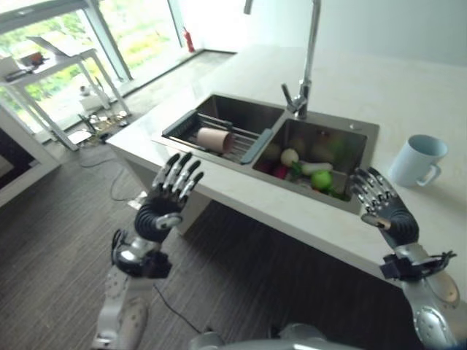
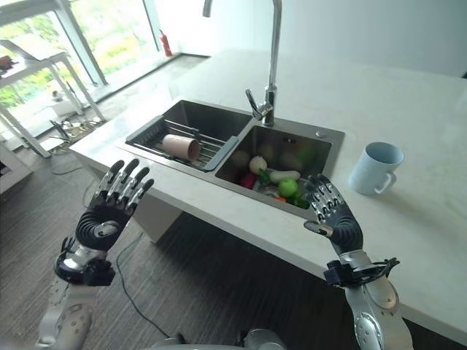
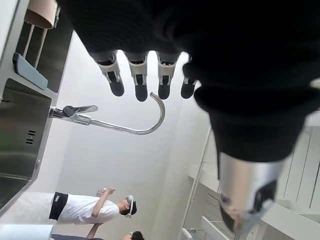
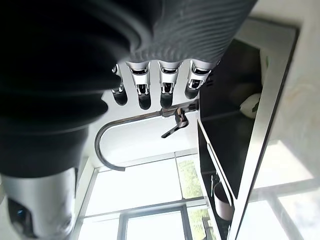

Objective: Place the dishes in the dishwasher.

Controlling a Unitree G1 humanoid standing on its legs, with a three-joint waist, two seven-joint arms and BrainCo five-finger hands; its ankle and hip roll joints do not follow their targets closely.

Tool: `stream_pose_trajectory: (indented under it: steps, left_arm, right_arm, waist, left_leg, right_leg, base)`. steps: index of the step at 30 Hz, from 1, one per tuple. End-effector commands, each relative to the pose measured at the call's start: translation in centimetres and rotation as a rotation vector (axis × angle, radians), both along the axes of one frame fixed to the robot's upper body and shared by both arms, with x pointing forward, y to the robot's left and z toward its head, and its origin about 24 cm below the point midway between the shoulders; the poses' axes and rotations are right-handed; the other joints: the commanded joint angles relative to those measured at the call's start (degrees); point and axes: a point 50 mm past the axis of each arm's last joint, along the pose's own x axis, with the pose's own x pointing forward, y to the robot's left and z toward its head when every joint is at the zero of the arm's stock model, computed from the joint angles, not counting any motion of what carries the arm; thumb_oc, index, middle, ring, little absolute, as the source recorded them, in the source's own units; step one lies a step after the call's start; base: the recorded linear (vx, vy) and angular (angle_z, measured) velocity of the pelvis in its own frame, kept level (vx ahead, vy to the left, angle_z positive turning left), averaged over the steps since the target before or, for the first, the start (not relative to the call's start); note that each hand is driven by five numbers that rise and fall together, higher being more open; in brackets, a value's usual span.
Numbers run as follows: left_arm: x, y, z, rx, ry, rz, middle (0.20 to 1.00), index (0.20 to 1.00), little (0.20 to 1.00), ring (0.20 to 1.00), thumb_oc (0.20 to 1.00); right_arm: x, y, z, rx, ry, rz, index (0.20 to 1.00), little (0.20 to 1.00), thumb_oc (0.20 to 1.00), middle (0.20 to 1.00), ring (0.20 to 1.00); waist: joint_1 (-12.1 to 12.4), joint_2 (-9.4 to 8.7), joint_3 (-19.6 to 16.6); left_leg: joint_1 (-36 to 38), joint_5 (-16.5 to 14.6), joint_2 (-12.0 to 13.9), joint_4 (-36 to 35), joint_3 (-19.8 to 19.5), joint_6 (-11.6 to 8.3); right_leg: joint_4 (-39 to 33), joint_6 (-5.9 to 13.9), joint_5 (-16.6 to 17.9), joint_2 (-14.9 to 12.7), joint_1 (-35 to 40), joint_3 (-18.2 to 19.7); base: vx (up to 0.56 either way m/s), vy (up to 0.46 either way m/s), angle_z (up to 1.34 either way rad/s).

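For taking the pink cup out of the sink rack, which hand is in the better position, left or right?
Left, probably. The left hand hovers open just in front of the rack holding the pink cup; the right hand, also open, is by the other basin, nearer the blue mug.

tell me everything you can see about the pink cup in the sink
The pink cup is a plain, handle-free tumbler in a matte salmon-pink, plastic or ceramic by the look. It lies on its side with the open mouth facing the right basin. It rests on the bars of a dark drain rack set across the left basin of the steel sink. Only the rack touches it; both hands are in front of the counter, away from it. It looks empty, though the inside is shadowed.
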Motion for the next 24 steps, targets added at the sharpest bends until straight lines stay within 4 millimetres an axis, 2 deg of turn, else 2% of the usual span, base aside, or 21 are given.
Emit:
stream_pose_trajectory:
  steps: [1, 3, 4, 7, 9, 10, 12, 14, 15, 16, 18, 20, 21, 23, 24]
  left_arm:
    - [-0.6, 0.0, 3.0, 0.007, -0.192, -0.019, 1.000, 1.000, 1.000, 1.000, 1.000]
    - [-0.6, 0.0, 3.1, -0.002, -0.207, -0.016, 1.000, 1.000, 1.000, 1.000, 1.000]
    - [-0.6, 0.3, 3.3, -0.033, -0.219, -0.007, 1.000, 1.000, 1.000, 1.000, 1.000]
    - [-0.3, 0.4, 3.8, -0.054, -0.241, -0.029, 1.000, 1.000, 1.000, 1.000, 1.000]
    - [0.0, 0.1, 4.6, -0.036, -0.283, -0.056, 1.000, 1.000, 1.000, 1.000, 1.000]
    - [0.2, 0.0, 4.9, -0.029, -0.301, -0.066, 1.000, 1.000, 1.000, 1.000, 1.000]
    - [0.9, -0.2, 5.6, -0.024, -0.321, -0.083, 1.000, 1.000, 1.000, 1.000, 1.000]
    - [0.9, -0.3, 6.1, -0.028, -0.338, -0.102, 1.000, 1.000, 1.000, 1.000, 1.000]
    - [0.7, -0.2, 6.2, -0.020, -0.357, -0.093, 1.000, 1.000, 1.000, 1.000, 1.000]
    - [0.6, -0.1, 6.4, -0.008, -0.370, -0.081, 1.000, 1.000, 1.000, 1.000, 1.000]
    - [0.4, 0.1, 6.8, 0.018, -0.389, -0.058, 1.000, 1.000, 1.000, 1.000, 1.000]
    - [0.3, 0.4, 7.1, 0.031, -0.394, -0.035, 1.000, 1.000, 1.000, 1.000, 1.000]
    - [0.3, 0.5, 7.2, 0.038, -0.398, -0.011, 1.000, 1.000, 1.000, 1.000, 1.000]
    - [0.2, 0.8, 7.6, 0.068, -0.427, 0.052, 1.000, 1.000, 1.000, 1.000, 1.000]
    - [0.1, 1.2, 7.7, 0.063, -0.434, 0.080, 1.000, 1.000, 1.000, 1.000, 1.000]
  right_arm:
    - [-0.1, 0.5, 2.9, 0.006, -0.156, 0.047, 1.000, 1.000, 1.000, 1.000, 1.000]
    - [0.0, 0.2, 3.1, -0.007, -0.152, 0.036, 1.000, 1.000, 1.000, 1.000, 1.000]
    - [0.2, 0.0, 3.5, -0.018, -0.154, 0.031, 1.000, 1.000, 1.000, 1.000, 1.000]
    - [0.3, -0.4, 4.2, -0.029, -0.189, 0.013, 1.000, 1.000, 1.000, 1.000, 1.000]
    - [0.5, -0.1, 4.8, -0.018, -0.224, 0.000, 1.000, 1.000, 1.000, 1.000, 1.000]
    - [0.6, -0.4, 4.9, -0.012, -0.232, -0.015, 1.000, 1.000, 1.000, 1.000, 1.000]
    - [0.2, -1.1, 4.7, 0.008, -0.231, -0.071, 1.000, 1.000, 1.000, 1.000, 1.000]
    - [-0.8, -1.2, 4.2, 0.037, -0.224, -0.082, 1.000, 1.000, 1.000, 1.000, 1.000]
    - [-1.2, -1.0, 3.8, 0.030, -0.217, -0.077, 1.000, 1.000, 1.000, 1.000, 1.000]
    - [-1.4, -0.9, 3.7, 0.017, -0.211, -0.076, 1.000, 1.000, 1.000, 1.000, 1.000]
    - [-1.4, -0.9, 3.5, -0.005, -0.201, -0.085, 1.000, 1.000, 1.000, 1.000, 1.000]
    - [-1.0, -0.7, 3.5, 0.009, -0.196, -0.074, 1.000, 1.000, 1.000, 1.000, 1.000]
    - [-0.7, -0.4, 3.5, 0.008, -0.193, -0.056, 1.000, 1.000, 1.000, 1.000, 1.000]
    - [-0.2, 0.5, 3.7, -0.016, -0.191, -0.022, 1.000, 1.000, 1.000, 1.000, 1.000]
    - [-0.1, 0.7, 3.6, -0.026, -0.185, -0.015, 1.000, 1.000, 1.000, 1.000, 1.000]
  waist:
    - [0.9, 0.76, -1.9]
    - [1.0, 1.11, -1.8]
    - [0.9, 1.65, -1.4]
    - [0.9, 1.78, -1.0]
    - [1.1, 1.64, -1.0]
    - [0.9, 1.56, -1.0]
    - [0.8, 0.80, -1.3]
    - [0.9, -0.47, -2.1]
    - [0.7, -0.80, -2.3]
    - [0.6, -0.77, -2.3]
    - [0.9, -0.60, -2.6]
    - [1.6, -0.29, -2.8]
    - [1.9, 0.01, -2.7]
    - [2.4, 0.26, -2.4]
    - [2.6, -0.32, -2.1]
  left_leg:
    - [-0.3, 6.5, 1.2, 0.6, -3.3, -2.14]
    - [-1.8, 7.6, 3.0, 0.6, -3.5, -2.67]
    - [-2.9, 8.1, 4.8, 0.6, -3.4, -3.07]
    - [-2.9, 6.9, 4.7, 0.6, -3.1, -2.80]
    - [-2.6, 5.2, 4.1, 0.6, -4.3, -2.53]
    - [-2.0, 4.6, 3.8, 0.6, -3.4, -2.22]
    - [-0.9, 3.2, 0.9, 0.6, -2.4, -0.62]
    - [-0.3, 2.5, -2.1, 0.6, -2.5, 1.13]
    - [0.5, 2.0, -3.4, 0.6, -2.0, 2.03]
    - [1.2, 1.5, -4.1, 0.6, -1.8, 2.67]
    - [2.2, 0.4, -5.7, 0.6, -1.6, 3.93]
    - [3.3, -0.6, -6.4, 0.6, -0.5, 4.44]
    - [3.8, -0.9, -6.3, 0.6, 0.4, 4.49]
    - [4.4, -1.5, -6.3, 0.6, 1.9, 4.70]
    - [4.9, -1.7, -7.1, 0.6, 2.1, 4.97]
  right_leg:
    - [-15.5, 1.81, 2.7, -2.6, 11.3, 2.2]
    - [-15.5, 1.72, 1.9, -3.2, 12.0, 2.0]
    - [-15.5, 1.50, 1.0, -3.9, 12.7, 1.5]
    - [-14.8, 1.84, -0.1, -4.8, 14.2, 1.4]
    - [-12.0, 3.29, -1.3, -6.8, 13.9, 1.6]
    - [-10.7, 4.20, -1.7, -8.0, 13.9, 1.3]
    - [-8.7, 6.58, -1.7, -10.8, 15.1, 0.2]
    - [-5.5, 7.99, 1.9, -13.1, 14.0, -0.6]
    - [-1.5, 8.12, 5.3, -14.8, 11.8, -0.9]
    - [1.2, 7.84, 6.9, -15.7, 9.9, -1.2]
    - [5.1, 6.97, 7.6, -16.7, 7.6, -2.7]
    - [7.8, 6.53, 8.4, -17.9, 6.5, -6.8]
    - [9.1, 6.37, 8.6, -18.2, 6.1, -8.2]
    - [7.6, 6.11, 6.4, -15.2, 5.9, -10.6]
    - [4.3, 6.07, 5.3, -11.2, 6.3, -11.3]
  base:
    - [0.24, 0.199, -0.30]
    - [0.28, 0.280, -0.60]
    - [0.41, 0.447, -0.60]
    - [0.32, 0.415, -0.45]
    - [0.32, 0.525, -0.36]
    - [0.32, 0.510, -0.40]
    - [0.39, 0.542, -0.35]
    - [0.38, 0.484, -0.13]
    - [0.29, 0.417, -0.18]
    - [0.30, 0.457, -0.35]
    - [0.26, 0.388, -0.24]
    - [0.21, 0.315, -0.18]
    - [0.19, 0.273, -0.31]
    - [0.19, 0.210, -0.68]
    - [0.16, 0.075, -0.82]
